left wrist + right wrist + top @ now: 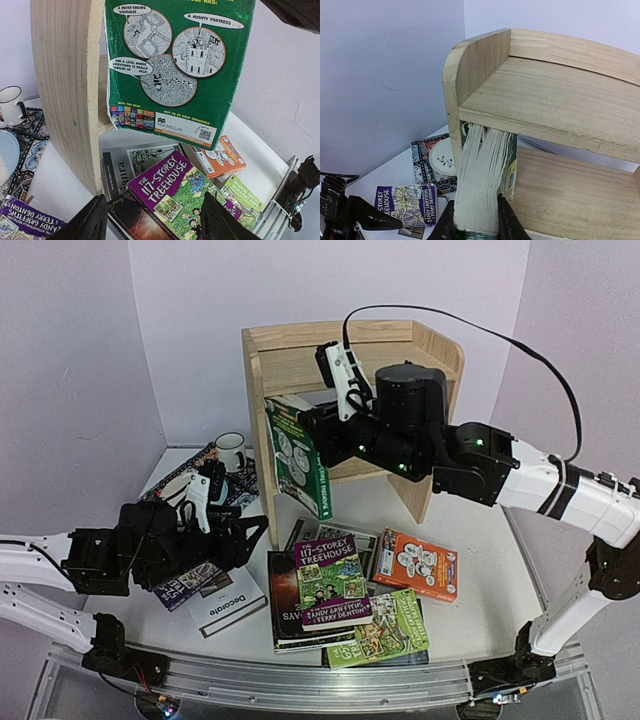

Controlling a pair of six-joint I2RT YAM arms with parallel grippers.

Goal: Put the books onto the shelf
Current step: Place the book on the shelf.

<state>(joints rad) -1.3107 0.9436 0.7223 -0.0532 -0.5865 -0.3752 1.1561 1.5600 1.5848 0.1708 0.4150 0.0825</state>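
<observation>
Shelving is in hand: your right gripper (479,216) pinches the green book (298,455) upright at the left front of the shelf (300,340). Your left gripper (156,220) hangs open and empty over the purple book (170,195) — next likely calls for easing the green one inward, clear of the side panel (70,90).

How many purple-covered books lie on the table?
2: The 117-Storey Treehouse atop a dark book; a second purple book beside the patterned mat. Others may be hidden.
</observation>
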